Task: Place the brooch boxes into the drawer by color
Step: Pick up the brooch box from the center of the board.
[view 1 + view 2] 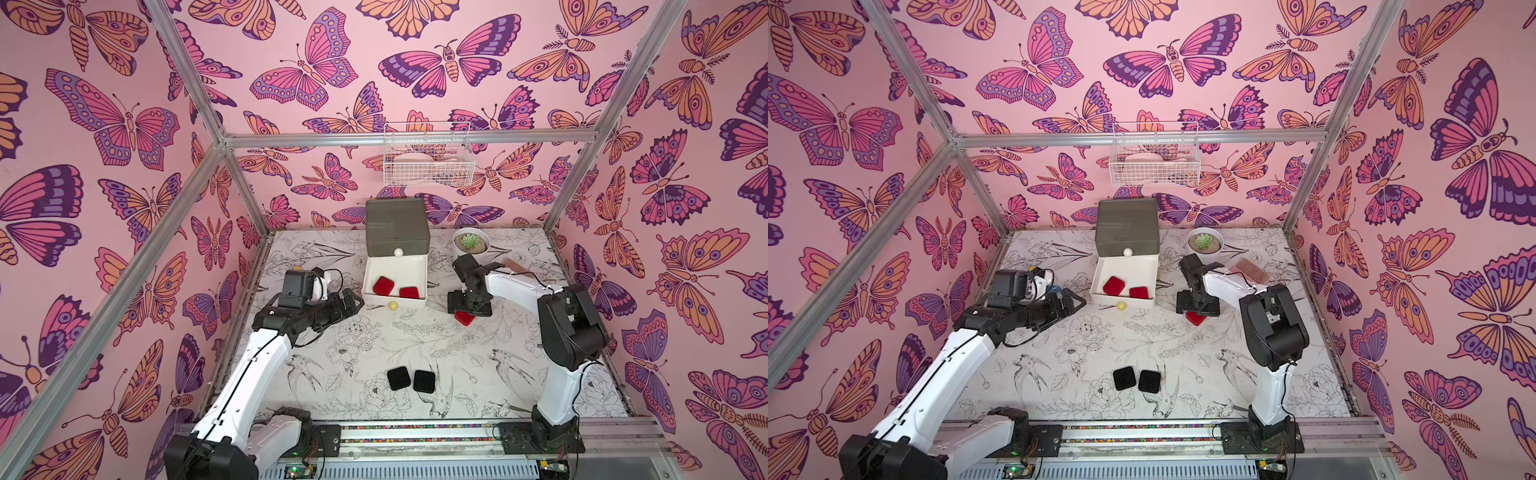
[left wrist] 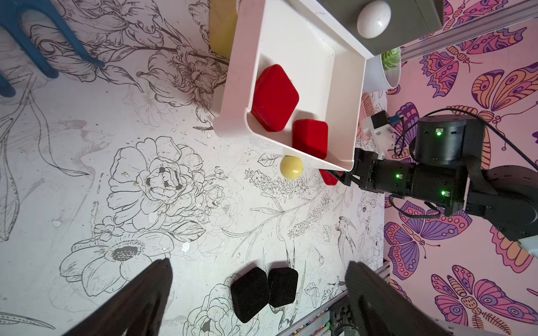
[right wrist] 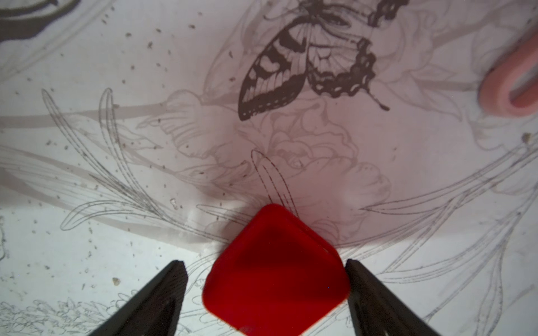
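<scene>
**Third red box bracketed, not yet gripped**

- Table [image 1: 415,345]: flower-printed sheet, flecked with grit.
- Drawer chest [image 1: 397,224] stands at the far middle. Its white drawer [image 1: 374,298] is pulled out toward the arms; the grey tier above is closed.
- Right gripper [image 3: 265,263] points down just right of the white drawer. Its jaws stand apart on either side of the third red box [image 1: 465,319]. In the right wrist view one finger is at a corner of the box and the other shows a gap. Nothing is clamped.
- Left gripper [image 1: 355,301] is spread wide and empty, hanging just left of the white drawer.
- First red box [image 1: 383,285] and second red box [image 1: 409,292] lie in the white drawer, toward its front wall.
- One black box [image 1: 399,377] and another black box [image 1: 424,381] sit side by side on the near table. No navy box shows anywhere.
- Yellow knob [image 1: 392,306] on the drawer front.

Risks, as I judge them:
- The third red box lies corner-on to the jaws. Closing on corners could spin it or squirt it out.
- Uneven contact may shove it sideways before the grip sets.
- The drawer's front is already taken. Dropped there, the box could ride up on the others and foul the closing.
- A low carry could clip the drawer wall.

Writing: none legible; no brand or label visible.
</scene>
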Robot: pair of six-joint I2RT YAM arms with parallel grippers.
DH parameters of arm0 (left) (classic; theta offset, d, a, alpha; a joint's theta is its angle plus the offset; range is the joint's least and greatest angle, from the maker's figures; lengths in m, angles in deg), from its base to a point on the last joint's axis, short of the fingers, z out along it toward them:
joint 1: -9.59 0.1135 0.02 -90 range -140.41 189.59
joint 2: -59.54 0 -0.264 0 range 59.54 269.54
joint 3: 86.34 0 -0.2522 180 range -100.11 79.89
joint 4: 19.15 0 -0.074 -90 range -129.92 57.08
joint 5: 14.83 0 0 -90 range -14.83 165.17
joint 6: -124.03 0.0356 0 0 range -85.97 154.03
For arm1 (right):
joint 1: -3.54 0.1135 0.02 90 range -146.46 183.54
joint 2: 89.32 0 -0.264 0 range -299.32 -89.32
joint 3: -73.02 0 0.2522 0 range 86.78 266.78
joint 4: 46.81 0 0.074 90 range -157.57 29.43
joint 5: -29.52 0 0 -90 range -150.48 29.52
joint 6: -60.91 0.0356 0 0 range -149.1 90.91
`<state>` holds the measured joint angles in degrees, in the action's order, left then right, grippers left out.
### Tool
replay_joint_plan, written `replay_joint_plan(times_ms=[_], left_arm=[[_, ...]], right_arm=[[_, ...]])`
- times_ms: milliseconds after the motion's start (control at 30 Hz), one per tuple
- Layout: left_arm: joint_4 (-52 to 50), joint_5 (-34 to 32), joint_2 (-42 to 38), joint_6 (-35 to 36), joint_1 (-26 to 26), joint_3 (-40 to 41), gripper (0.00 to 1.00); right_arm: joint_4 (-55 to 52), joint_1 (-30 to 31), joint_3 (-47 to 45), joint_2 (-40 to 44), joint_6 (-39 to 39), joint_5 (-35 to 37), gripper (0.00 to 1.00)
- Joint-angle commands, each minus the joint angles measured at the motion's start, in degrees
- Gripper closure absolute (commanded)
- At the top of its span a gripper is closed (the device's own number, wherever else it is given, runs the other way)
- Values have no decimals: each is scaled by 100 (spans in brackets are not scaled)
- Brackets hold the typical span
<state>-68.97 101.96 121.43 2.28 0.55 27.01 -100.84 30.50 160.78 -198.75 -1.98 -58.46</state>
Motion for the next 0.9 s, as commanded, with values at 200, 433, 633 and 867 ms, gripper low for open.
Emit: replay_joint_plan(times_ms=[200,433,633,867], left_arm=[[-77,-32,34,77,-23,-3,0],[-77,-34,25,78,-27,-20,0],[-80,-41,3,68,-34,-12,0],[-77,-75,34,46,-32,-46,0]], right_arm=[[-155,-43,114,-38,-5,-75,25],[-249,-38,10,398,108,1,32],[-591,5,265,973,170,44,30],[-1061,551,1282,1388,118,155,32]])
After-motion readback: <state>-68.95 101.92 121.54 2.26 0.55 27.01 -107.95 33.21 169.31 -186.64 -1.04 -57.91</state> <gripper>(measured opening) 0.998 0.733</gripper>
